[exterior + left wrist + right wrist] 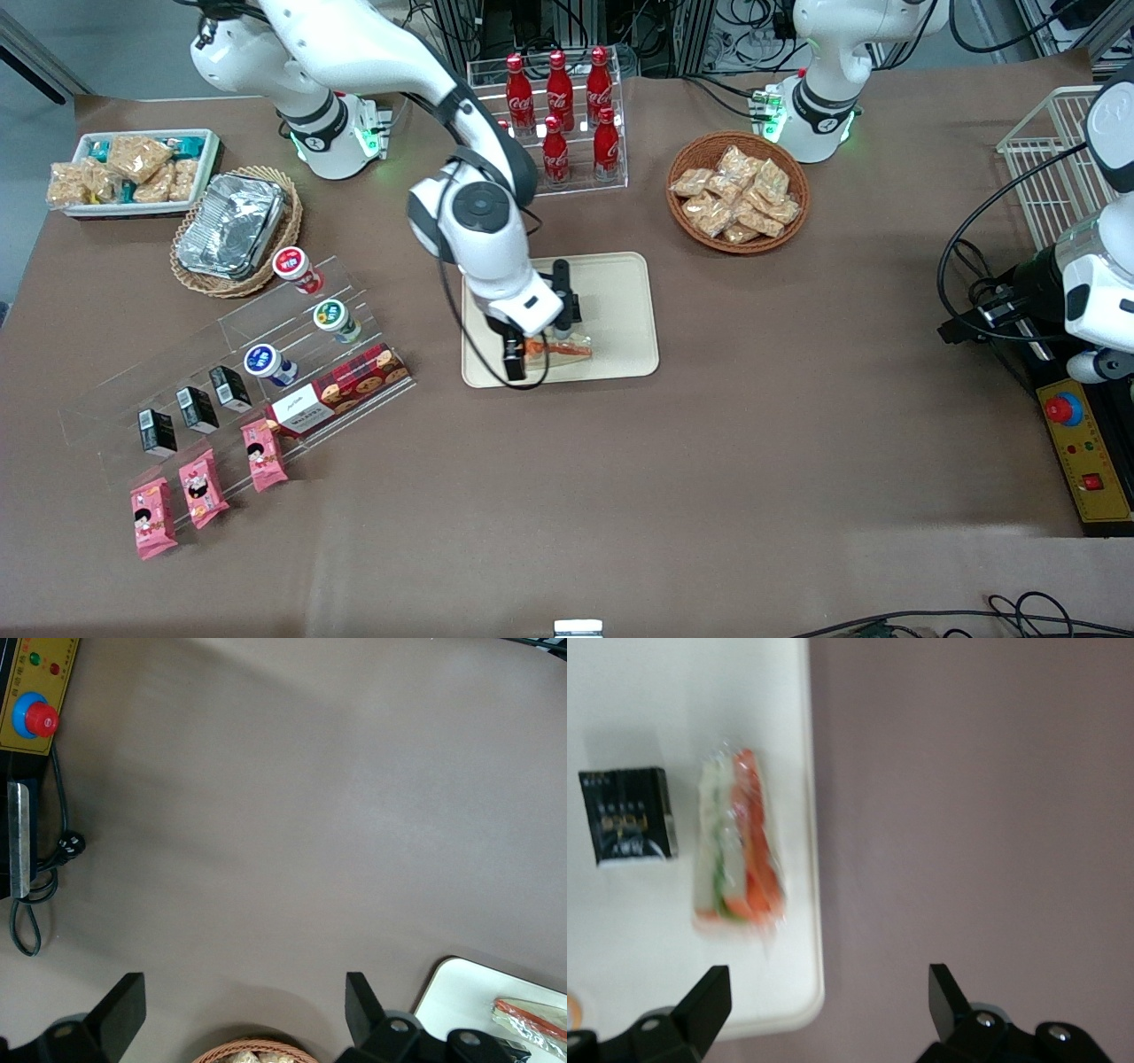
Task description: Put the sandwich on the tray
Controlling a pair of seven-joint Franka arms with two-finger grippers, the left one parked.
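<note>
The clear-wrapped triangular sandwich (560, 349), pale bread with orange and green filling, lies flat on the big cream-beige rectangular plastic tray (620, 310), close to the tray's edge nearest the front camera. In the right wrist view the sandwich (737, 847) lies along the tray's low rim (811, 859), with brown table (974, 815) just past the rim. A small black carton with pale print (627, 815) rests on the tray just beside the sandwich, the two apart by a narrow strip of tray.

The working arm's end effector (524, 344) hangs high over the tray, at the sandwich's end toward the working arm. Its two dark fingers (709, 1001) stand spread wide with nothing between them, and the sandwich sits free of them on the tray.

Around the tray on the brown table (620, 496): a clear acrylic rack of red cola bottles (558, 93) farther from the front camera, and a round wicker basket of tan snack packets (737, 190) toward the parked arm's end. Toward the working arm's end there are a stepped clear acrylic stand (230, 372) with small cups, black cartons and pink packets, and a crumpled foil container (232, 226) in a woven basket.
</note>
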